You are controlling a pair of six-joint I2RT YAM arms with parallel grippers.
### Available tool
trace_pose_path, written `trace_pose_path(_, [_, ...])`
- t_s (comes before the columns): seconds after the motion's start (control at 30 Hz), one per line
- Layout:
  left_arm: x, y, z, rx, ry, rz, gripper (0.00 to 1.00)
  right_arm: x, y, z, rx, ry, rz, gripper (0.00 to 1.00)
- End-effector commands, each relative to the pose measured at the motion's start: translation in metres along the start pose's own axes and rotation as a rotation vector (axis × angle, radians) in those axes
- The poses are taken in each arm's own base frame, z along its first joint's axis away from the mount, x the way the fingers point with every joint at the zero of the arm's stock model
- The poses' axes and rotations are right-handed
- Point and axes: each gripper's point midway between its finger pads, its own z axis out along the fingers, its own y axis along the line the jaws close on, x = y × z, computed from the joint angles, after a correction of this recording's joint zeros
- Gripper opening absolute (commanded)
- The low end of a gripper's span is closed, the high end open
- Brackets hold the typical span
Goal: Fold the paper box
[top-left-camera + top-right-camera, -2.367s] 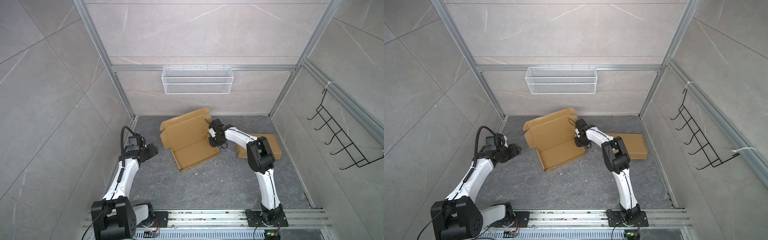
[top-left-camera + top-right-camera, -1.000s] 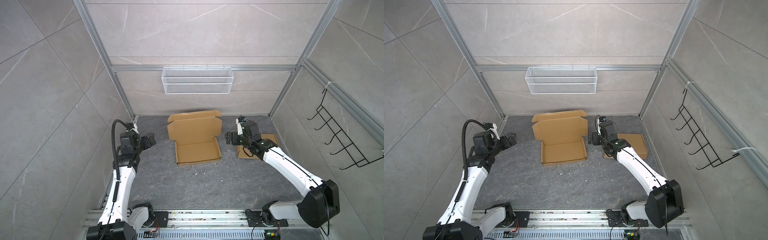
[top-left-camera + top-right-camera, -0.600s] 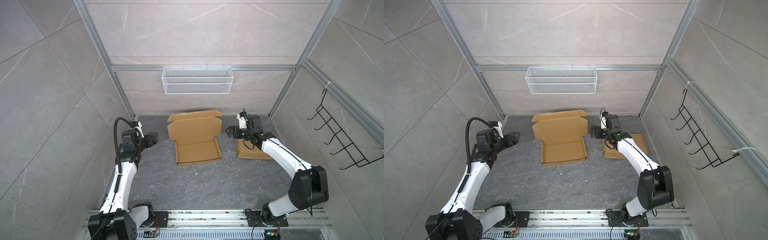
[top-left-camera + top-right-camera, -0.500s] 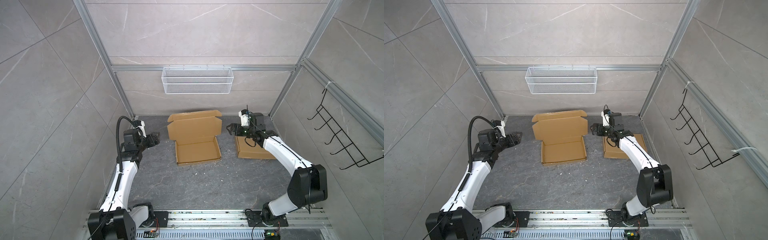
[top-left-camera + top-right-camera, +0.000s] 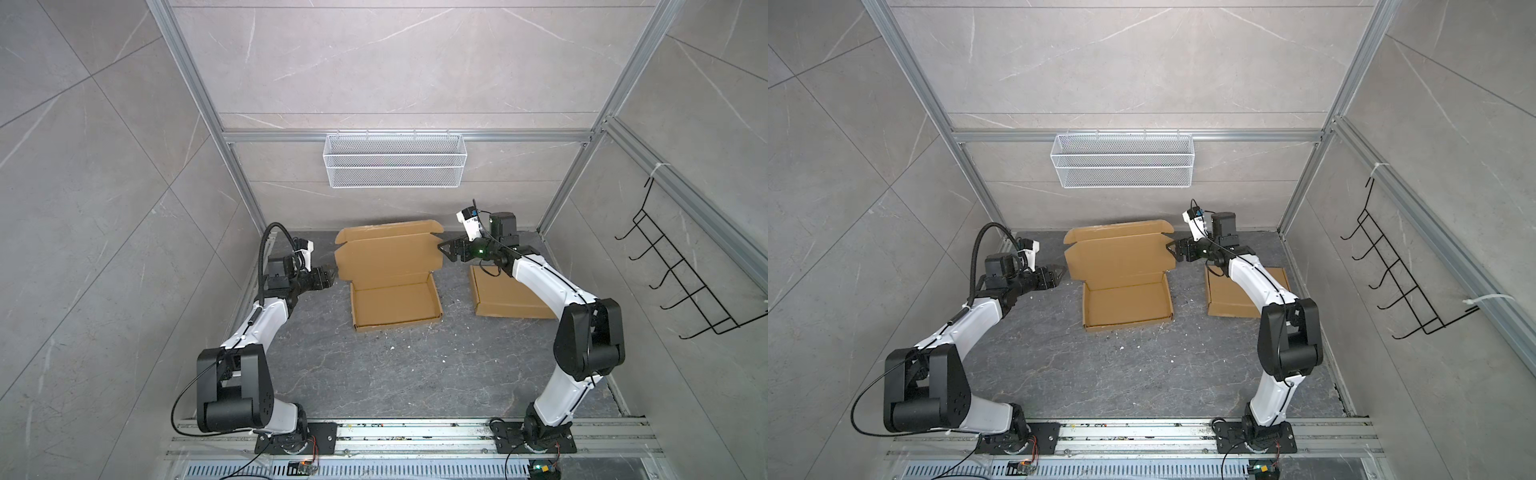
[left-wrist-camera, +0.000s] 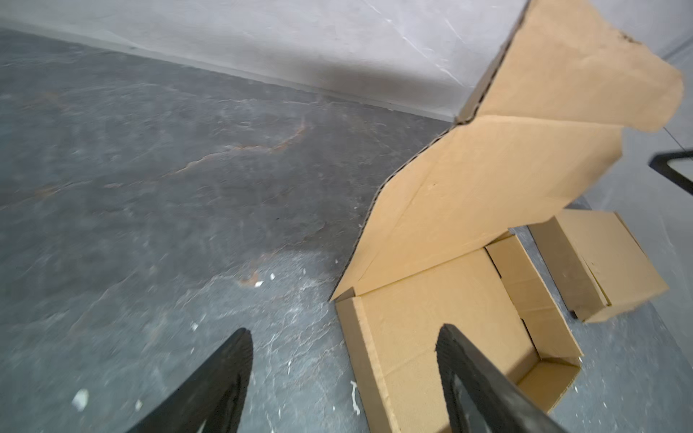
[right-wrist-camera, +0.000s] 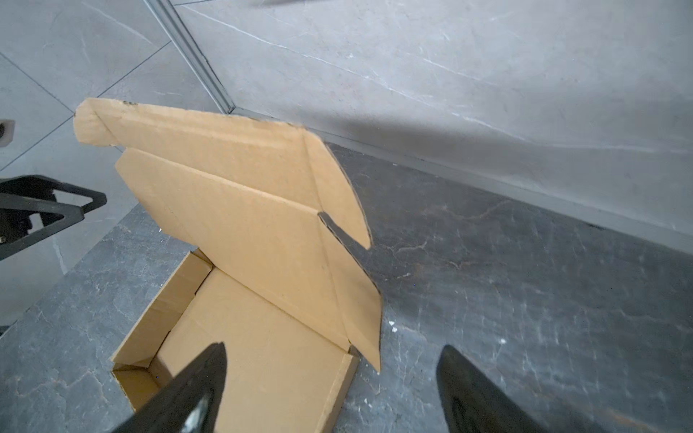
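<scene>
The paper box lies open in the middle of the floor. Its shallow tray (image 5: 395,305) (image 5: 1127,303) faces up and its lid (image 5: 386,257) (image 5: 1117,257) stands tilted toward the back wall. My left gripper (image 5: 330,276) (image 5: 1061,272) hovers open just beside the lid's left edge, holding nothing. In the left wrist view the left gripper (image 6: 345,331) is short of the lid's left edge. My right gripper (image 5: 444,249) (image 5: 1171,248) is open and empty by the lid's right side flap. In the right wrist view the right gripper (image 7: 333,348) is short of that flap (image 7: 356,300).
A second, closed cardboard box (image 5: 507,297) (image 5: 1237,295) lies flat under the right arm. A white wire basket (image 5: 394,160) hangs on the back wall and a black hook rack (image 5: 681,282) on the right wall. Small white scraps dot the floor.
The box, skewed before, was turned square to the back wall and released. Over the last second both grippers moved inward to the lid's two side edges, with their jaws slightly narrower.
</scene>
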Motion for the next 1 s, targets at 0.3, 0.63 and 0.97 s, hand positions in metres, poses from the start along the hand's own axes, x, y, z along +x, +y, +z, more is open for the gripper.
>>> trace_pose_path(0.3, [-0.038, -0.019, 0.027, 0.201, -0.057, 0.202, 0.71, 0.016, 0.002, 0.033, -0.141, 0.088, -0.072, 0.82])
trace_pose_path(0.63, [-0.04, -0.02, 0.041, 0.263, -0.042, 0.21, 0.61, 0.019, 0.001, 0.048, -0.189, 0.114, -0.055, 0.75])
trace_pose_path(0.97, [-0.036, -0.025, 0.051, 0.29, -0.039, 0.21, 0.5, 0.025, 0.006, 0.055, -0.203, 0.13, -0.047, 0.64])
